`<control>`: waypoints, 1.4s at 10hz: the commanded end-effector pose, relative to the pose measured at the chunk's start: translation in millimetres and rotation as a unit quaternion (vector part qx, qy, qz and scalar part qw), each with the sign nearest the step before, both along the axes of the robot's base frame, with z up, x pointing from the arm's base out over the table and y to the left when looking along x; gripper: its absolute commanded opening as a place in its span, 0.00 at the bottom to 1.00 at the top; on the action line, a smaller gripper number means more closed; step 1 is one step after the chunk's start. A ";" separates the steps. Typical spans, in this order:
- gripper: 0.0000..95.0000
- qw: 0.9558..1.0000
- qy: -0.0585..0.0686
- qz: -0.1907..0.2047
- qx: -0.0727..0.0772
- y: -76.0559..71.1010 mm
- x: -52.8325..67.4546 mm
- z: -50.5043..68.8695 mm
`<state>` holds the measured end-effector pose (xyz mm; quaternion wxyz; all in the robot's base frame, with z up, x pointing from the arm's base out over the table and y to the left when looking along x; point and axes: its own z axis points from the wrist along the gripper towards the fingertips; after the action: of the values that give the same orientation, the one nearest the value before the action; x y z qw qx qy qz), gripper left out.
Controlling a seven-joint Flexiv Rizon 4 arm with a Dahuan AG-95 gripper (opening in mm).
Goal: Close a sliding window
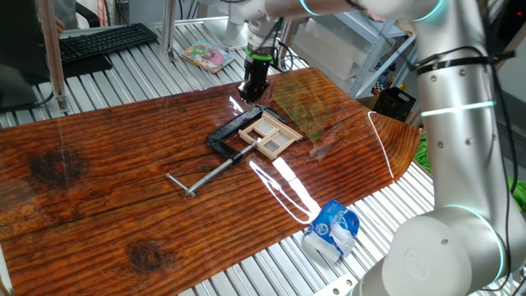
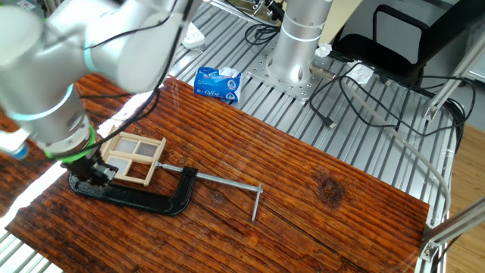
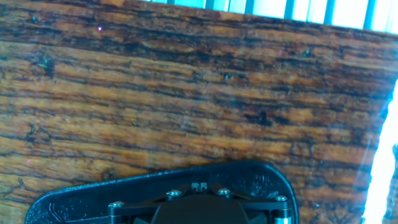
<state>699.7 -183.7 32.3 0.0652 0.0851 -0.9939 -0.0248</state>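
- Silver-grey rounded arm (image 1: 457, 123) segments, glowing cyan rings at the joints;
- Green band above the black hand (image 1: 253, 85);
- Thin black cables along the arm; silver screws on the hand's black base.

Bright, even light all round. White glare streaks run across the glossy wooden tabletop (image 1: 123, 189) in one fixed view. The other fixed view has the robot arm (image 2: 68, 68) smeared with blur up close. Hand view blows out white along its right edge.

No readable text anywhere. Blue-white packet (image 2: 218, 83), upper middle of other fixed view, carries print too small to read.
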 end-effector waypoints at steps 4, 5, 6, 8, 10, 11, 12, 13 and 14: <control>0.00 1.000 -0.016 -0.002 0.000 0.7 -5.3 0.6; 0.00 1.000 -0.019 0.005 0.003 0.7 -5.3 0.6; 0.00 0.999 -0.023 0.006 0.021 0.7 -5.3 0.6; 0.00 0.999 -0.024 0.005 0.021 0.7 -5.3 0.6; 0.00 1.000 -0.016 -0.005 0.018 0.7 -5.3 0.6; 0.00 1.000 -0.014 -0.007 0.017 0.7 -5.3 0.6; 0.00 1.000 -0.007 -0.017 0.020 0.7 -5.3 0.6; 0.00 1.000 -0.007 -0.018 0.021 0.7 -5.3 0.6; 0.00 0.999 -0.014 -0.016 0.026 0.7 -5.3 0.6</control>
<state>694.1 -182.7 32.7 0.0569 0.0652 -0.9950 -0.0503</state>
